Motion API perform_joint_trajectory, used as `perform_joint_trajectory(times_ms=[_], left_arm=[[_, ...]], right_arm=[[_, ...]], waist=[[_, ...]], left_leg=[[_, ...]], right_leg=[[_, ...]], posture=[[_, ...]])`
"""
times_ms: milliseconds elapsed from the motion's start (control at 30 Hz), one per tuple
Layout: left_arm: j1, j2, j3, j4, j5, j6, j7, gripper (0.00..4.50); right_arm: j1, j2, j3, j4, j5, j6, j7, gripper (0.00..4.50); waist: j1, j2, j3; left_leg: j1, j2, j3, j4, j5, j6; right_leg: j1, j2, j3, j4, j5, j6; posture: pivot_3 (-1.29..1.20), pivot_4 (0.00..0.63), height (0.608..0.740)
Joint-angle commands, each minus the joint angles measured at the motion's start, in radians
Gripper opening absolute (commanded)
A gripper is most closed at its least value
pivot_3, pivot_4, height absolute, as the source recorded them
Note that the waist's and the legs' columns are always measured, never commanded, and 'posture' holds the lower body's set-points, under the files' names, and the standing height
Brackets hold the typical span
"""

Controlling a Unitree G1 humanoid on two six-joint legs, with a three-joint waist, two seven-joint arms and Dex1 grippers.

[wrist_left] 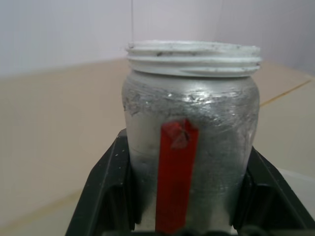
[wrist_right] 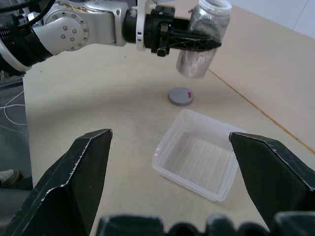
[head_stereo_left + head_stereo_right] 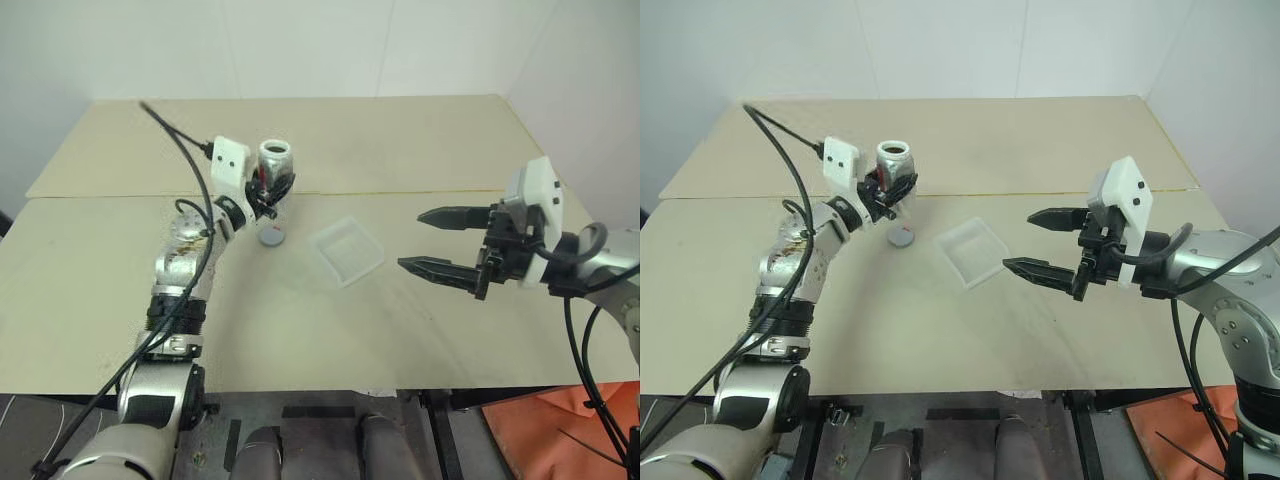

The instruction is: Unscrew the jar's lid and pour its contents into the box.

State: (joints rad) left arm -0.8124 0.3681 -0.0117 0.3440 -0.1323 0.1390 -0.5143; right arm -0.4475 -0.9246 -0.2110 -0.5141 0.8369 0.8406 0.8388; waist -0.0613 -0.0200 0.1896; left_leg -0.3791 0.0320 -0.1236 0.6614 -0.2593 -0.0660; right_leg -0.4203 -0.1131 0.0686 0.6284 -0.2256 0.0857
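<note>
The beige tabletop (image 3: 300,330) carries all task items.

1. Right hand (image 3: 440,242): it hovers above the tabletop at the 3 o'clock side of the scene. Its two black fingers (image 3: 455,217) stand wide apart and grip nothing. The fingers point toward 9 o'clock.

2. Small shallow square box of clear transparent plastic (image 3: 346,250): it rests on the tabletop near the centre, between the two hands and apart from both. In the right wrist view its interior (image 2: 197,160) looks bare.

3. Small round flat grey lid with a red mark (image 3: 272,236): it lies flat on the tabletop at 9 o'clock of the box, close to it but not touching.

4. Left hand (image 3: 268,188): its fingers are clamped on the small silvery-grey cylindrical jar (image 3: 275,165) with a red strip. The jar is held upright above the tabletop, at 12 o'clock of the lid. Its white threaded mouth (image 1: 193,56) is uncovered.

5. Contents: a dark fill (image 3: 895,149) shows inside the mouth; individual bits cannot be made out.
</note>
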Motion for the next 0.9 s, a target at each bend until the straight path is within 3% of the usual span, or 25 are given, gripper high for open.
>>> perform_joint_trajectory(times_ms=[33, 100, 167, 300, 400, 633, 900], left_arm=[[-0.095, 0.108, -0.199, 0.135, 0.365, -0.478, 0.109, 1.93], [-0.202, 0.196, -0.361, 0.245, 0.652, -0.725, 0.273, 1.93], [-0.297, 0.246, -0.482, 0.329, 0.857, -0.859, 0.415, 1.93], [-0.485, 0.232, -0.720, 0.457, 1.242, -0.857, 0.777, 1.93], [-0.549, 0.179, -0.844, 0.504, 1.404, -0.813, 0.931, 1.93], [-0.612, 0.077, -0.915, 0.651, 1.467, -0.766, 1.035, 1.93], [-0.627, 0.060, -0.915, 0.696, 1.436, -0.788, 1.058, 1.93]], right_arm=[[-0.018, -0.017, -0.018, -0.016, 0.000, -0.026, 0.017, 4.46], [-0.021, -0.020, -0.013, -0.012, -0.006, -0.029, 0.026, 4.46], [-0.022, -0.022, -0.010, -0.010, -0.011, -0.032, 0.031, 4.46], [-0.029, -0.016, -0.005, -0.009, -0.016, -0.032, 0.035, 4.46], [-0.031, -0.010, -0.008, -0.019, -0.013, -0.032, 0.026, 4.46], [0.001, -0.005, -0.046, -0.062, 0.007, -0.023, -0.007, 4.46], [0.048, -0.009, -0.082, -0.098, 0.030, -0.020, -0.036, 4.46]], waist=[[0.004, 0.000, 0.000], [0.013, 0.000, 0.000], [0.021, 0.000, 0.000], [0.037, 0.000, 0.000], [0.047, 0.000, 0.000], [0.046, -0.001, 0.000], [0.047, -0.001, 0.000]], left_leg=[[0.000, 0.000, 0.000, 0.000, 0.000, 0.000], [0.000, 0.000, 0.000, 0.000, 0.000, 0.000], [0.000, 0.000, 0.000, -0.001, -0.001, 0.001], [-0.004, -0.001, 0.000, 0.000, -0.001, 0.002], [-0.005, -0.001, 0.001, 0.000, -0.001, 0.002], [-0.006, -0.001, 0.001, 0.000, -0.001, 0.002], [-0.005, -0.001, 0.001, 0.000, -0.001, 0.002]], right_leg=[[0.000, 0.000, 0.000, -0.001, 0.000, 0.000], [0.000, 0.000, 0.000, -0.002, 0.000, -0.001], [0.000, 0.000, 0.000, -0.004, 0.001, 0.000], [0.000, 0.000, 0.000, -0.003, 0.002, 0.002], [-0.001, 0.000, 0.000, -0.002, 0.002, 0.003], [-0.003, 0.000, 0.000, -0.001, 0.002, 0.003], [-0.002, -0.001, 0.000, -0.001, 0.002, 0.003]], posture=[[0.00, 0.150, 0.740], [0.00, 0.150, 0.740], [0.00, 0.150, 0.740], [0.00, 0.150, 0.740], [0.00, 0.150, 0.740], [0.00, 0.150, 0.740], [0.00, 0.150, 0.740]])
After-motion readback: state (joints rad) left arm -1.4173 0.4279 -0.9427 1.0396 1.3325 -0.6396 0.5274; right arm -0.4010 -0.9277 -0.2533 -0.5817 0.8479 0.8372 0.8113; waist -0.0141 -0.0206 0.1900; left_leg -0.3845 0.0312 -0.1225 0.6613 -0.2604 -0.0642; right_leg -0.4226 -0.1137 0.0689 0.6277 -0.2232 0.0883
